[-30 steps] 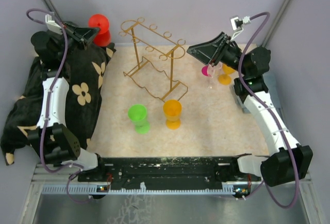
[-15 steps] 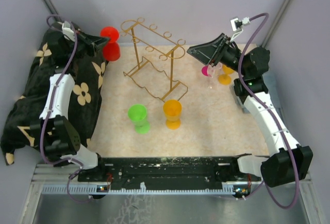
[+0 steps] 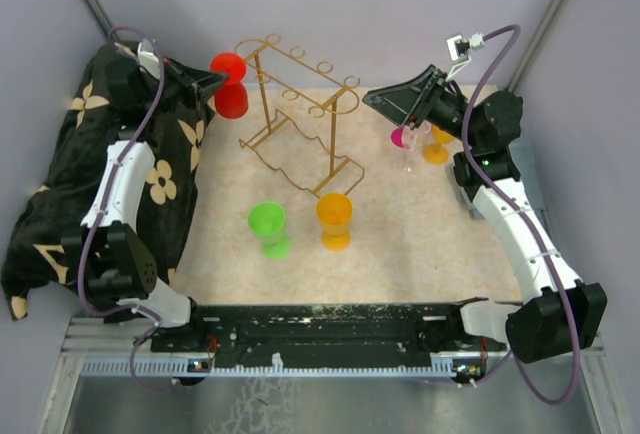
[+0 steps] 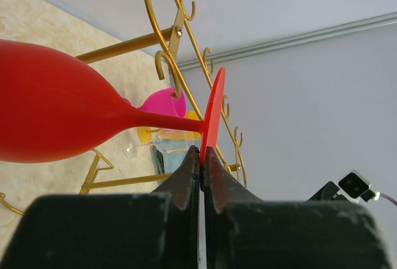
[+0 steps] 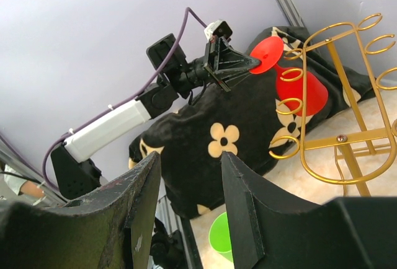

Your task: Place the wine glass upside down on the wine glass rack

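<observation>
Since the loops take a glass by its foot with the bowl hanging below, my left gripper [image 3: 214,80], at the upper left of the overhead view beside the black floral cloth [image 3: 150,179], is clamped thin on the rim of the foot of the red wine glass [image 3: 231,94] — stem tipped over, bowl lower than foot. The glass hangs just left of the gold wine glass rack [image 3: 300,124], not yet in a loop. Below centre stand a green glass [image 3: 268,226] and an orange glass [image 3: 334,217]. At upper right my right gripper [image 3: 378,98] is half-spread and empty — held clear of the rack, I judge, to leave room.
</observation>
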